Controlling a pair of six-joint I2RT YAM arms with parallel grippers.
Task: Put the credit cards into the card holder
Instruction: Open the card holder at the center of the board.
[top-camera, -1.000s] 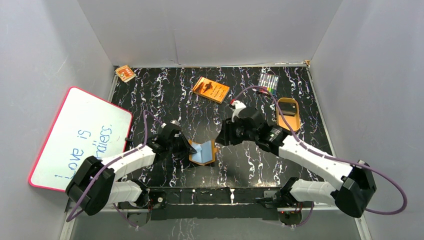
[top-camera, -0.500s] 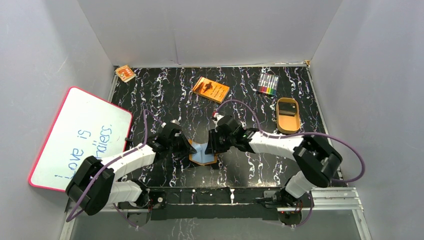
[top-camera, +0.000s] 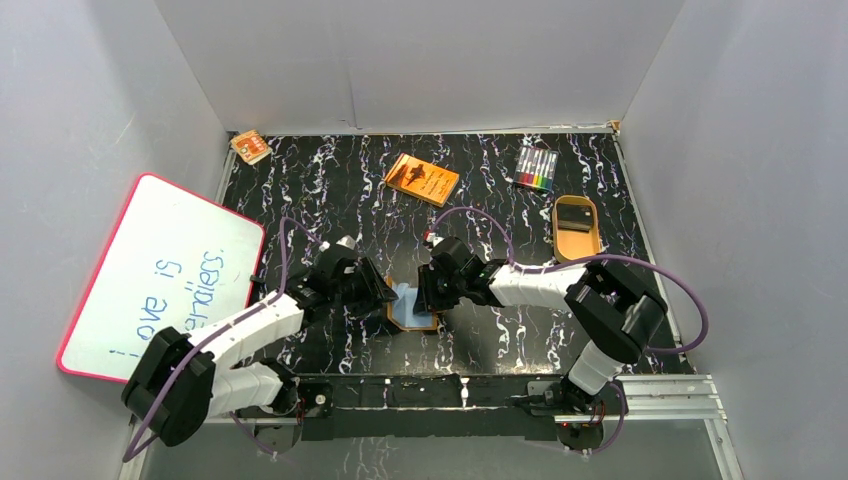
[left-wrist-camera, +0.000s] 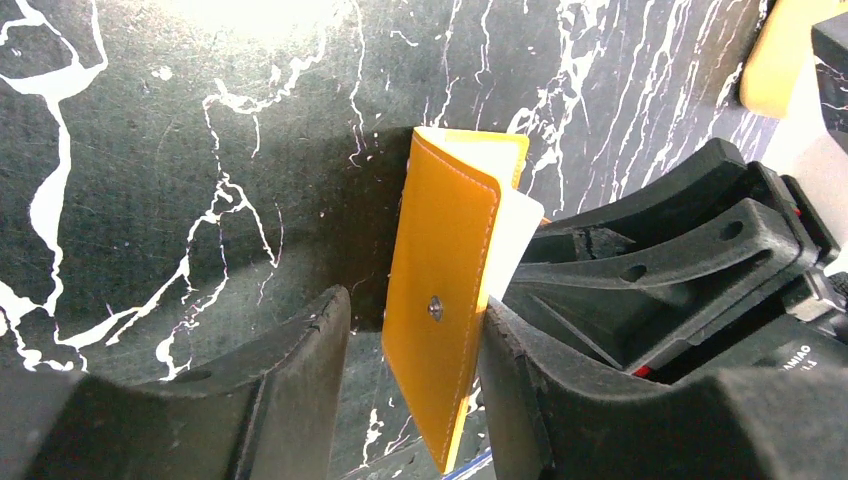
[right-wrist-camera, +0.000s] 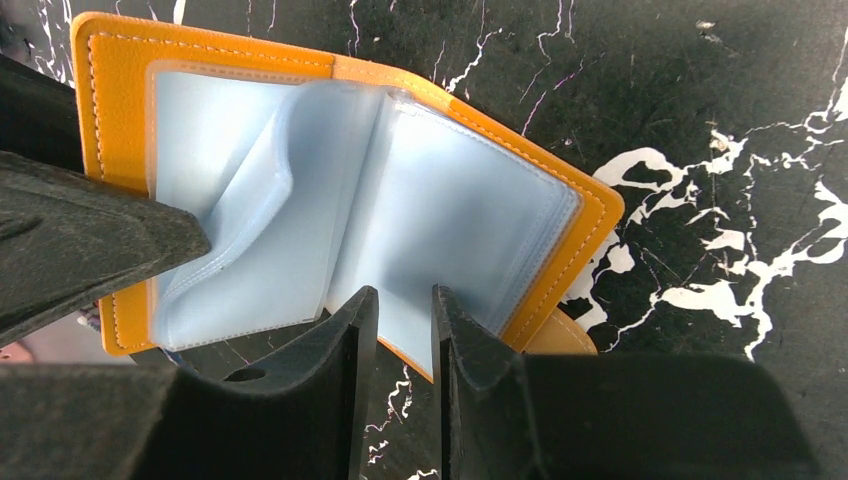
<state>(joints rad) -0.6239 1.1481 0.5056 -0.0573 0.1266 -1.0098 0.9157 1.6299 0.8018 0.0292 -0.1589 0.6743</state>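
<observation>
Though half hidden from above, card holder (right-wrist-camera: 450, 210) open, right hand (right-wrist-camera: 403, 300) closing on its edge, left hand (left-wrist-camera: 412, 305) parted.

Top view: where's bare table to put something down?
Free: the back-left stretch between the small orange packet and the book; the middle strip in front of the book; the front strip between right arm and near rail. Crowded: around the wallet, with the left gripper and right gripper at it; markers and tray fill back right.
</observation>
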